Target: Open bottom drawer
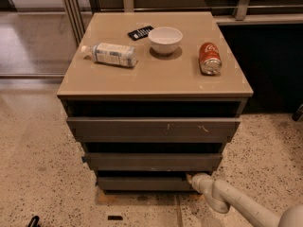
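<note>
A tan-topped cabinet (pixel 154 79) holds three grey drawers. The bottom drawer (pixel 142 183) sits lowest, just above the floor, with a dark gap over its front. My gripper (pixel 191 178) is at the end of the white arm (pixel 227 200) that comes in from the lower right. It sits at the right end of the bottom drawer's top edge, against the dark gap. Its tip is buried in the shadow there.
On the cabinet top lie a plastic bottle (pixel 110 54) on its side, a white bowl (pixel 165 39), a red soda can (pixel 209 58) on its side and a black remote control (pixel 140 32). A glass partition stands at the left. Speckled floor surrounds the cabinet.
</note>
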Robot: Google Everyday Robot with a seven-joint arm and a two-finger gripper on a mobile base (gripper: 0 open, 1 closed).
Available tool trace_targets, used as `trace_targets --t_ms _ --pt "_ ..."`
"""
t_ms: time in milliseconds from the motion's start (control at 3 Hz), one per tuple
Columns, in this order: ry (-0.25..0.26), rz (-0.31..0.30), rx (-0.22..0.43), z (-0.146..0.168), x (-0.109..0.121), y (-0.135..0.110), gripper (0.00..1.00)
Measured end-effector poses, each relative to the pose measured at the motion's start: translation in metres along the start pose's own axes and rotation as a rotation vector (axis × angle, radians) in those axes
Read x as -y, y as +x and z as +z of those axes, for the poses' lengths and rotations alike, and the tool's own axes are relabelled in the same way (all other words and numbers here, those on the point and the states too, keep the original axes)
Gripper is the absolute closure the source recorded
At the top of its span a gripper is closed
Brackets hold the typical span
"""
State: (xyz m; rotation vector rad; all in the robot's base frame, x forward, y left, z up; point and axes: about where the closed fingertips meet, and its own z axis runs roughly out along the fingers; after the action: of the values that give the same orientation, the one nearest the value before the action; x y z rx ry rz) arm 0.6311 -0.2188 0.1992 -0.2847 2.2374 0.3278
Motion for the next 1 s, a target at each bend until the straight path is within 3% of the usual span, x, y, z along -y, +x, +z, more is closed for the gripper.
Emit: trace_targets --t_ms 667,1000 --pt "-0.037 0.074 -0.092 0.007 -0.013 -0.007 1.0" --pt "-0.107 0.07 -0.163 -0.004 -0.014 0.006 1.0"
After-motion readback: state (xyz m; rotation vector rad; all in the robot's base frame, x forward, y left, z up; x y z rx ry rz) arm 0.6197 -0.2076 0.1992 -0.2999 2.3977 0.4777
